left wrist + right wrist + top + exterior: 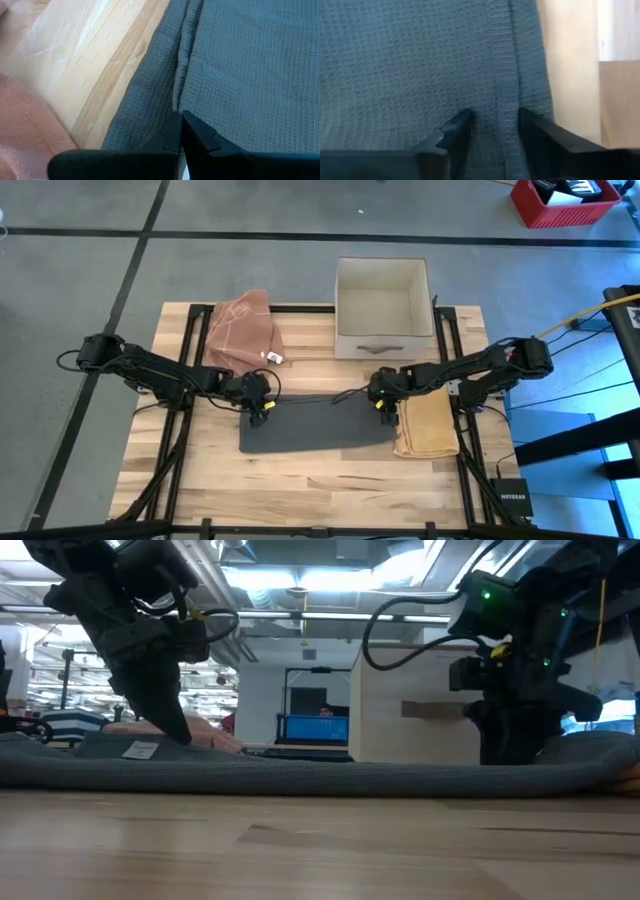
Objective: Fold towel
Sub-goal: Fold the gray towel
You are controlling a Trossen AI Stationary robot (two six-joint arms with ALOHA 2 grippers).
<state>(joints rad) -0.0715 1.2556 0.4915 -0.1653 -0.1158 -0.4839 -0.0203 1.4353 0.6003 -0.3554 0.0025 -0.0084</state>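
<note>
Left arm is reaching in from the worktop's left edge, its gripper point(262, 406) sitting at the grey towel's point(315, 428) back left corner. In the left wrist view the fingers point(192, 131) are pressed together and pinching the towel's hemmed edge point(181, 65). A crumpled pink cloth point(245, 330) is lying just behind that gripper, toward the worktop's back left, with a small white tag point(273, 358) showing at its near side. The grey towel is lying spread flat across the middle of the worktop point(300, 490), long side running left to right. An open beige box point(384, 308) is standing at the back edge, right of centre; its inside is looking bare from above, a dark handle slot on its front wall. Right arm is coming in from the right edge, its gripper point(383, 402) at the towel's back right corner. In the right wrist view its fingers point(455, 131) are standing apart, straddling the towel's hem point(496, 100), not yet closed on it. A folded yellow cloth point(428, 427) is lying at the towel's right end, touching it, near the worktop's right edge.
</note>
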